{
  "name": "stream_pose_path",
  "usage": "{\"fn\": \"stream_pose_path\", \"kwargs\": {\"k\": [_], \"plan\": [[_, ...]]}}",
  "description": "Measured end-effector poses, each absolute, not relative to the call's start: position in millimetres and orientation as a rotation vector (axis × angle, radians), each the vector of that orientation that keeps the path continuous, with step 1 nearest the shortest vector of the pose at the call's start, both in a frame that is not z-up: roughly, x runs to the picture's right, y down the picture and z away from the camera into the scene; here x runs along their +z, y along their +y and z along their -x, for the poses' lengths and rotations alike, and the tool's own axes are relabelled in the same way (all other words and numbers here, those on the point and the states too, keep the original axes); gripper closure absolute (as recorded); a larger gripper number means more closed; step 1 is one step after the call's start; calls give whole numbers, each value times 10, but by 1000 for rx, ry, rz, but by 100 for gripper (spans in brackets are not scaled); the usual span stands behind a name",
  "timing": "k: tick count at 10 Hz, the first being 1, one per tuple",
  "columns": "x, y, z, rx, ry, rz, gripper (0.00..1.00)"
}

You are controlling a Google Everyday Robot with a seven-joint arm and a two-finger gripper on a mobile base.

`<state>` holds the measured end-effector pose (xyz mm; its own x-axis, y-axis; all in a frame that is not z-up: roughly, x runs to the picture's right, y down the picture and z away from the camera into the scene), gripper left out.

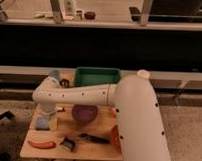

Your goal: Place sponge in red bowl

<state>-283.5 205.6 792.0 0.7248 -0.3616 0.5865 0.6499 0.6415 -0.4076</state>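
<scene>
Gripper point(47, 114) poised directly over the sponge point(42, 124) at the left edge of the desk point(92, 150), well apart from the red bowl point(114, 138), presumably for pickup; whether it grips cannot be told.

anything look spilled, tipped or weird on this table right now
Nothing stands out: no spill, nothing tipped. The pincer is down at the left side, right above the sponge. The purple bowl sits upright in the middle. The red bowl is partly hidden behind the arm.
</scene>
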Motion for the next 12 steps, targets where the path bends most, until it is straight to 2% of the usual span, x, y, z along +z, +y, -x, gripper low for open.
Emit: {"fn": "stream_pose_path", "kwargs": {"k": [3,4,5,7,8,9,11,12], "plan": [[7951,2096,2858,-605,-492,649,56],[7965,2116,2880,-606,-497,650,59],[7994,2149,2906,-607,-503,653,56],[8049,2210,2909,-606,-508,655,40],[8045,2205,2908,-608,-504,650,36],[8004,2186,2908,-607,-505,648,38],[7819,2028,2844,-601,-500,641,56],[7760,1979,2853,-598,-502,640,61]]}}
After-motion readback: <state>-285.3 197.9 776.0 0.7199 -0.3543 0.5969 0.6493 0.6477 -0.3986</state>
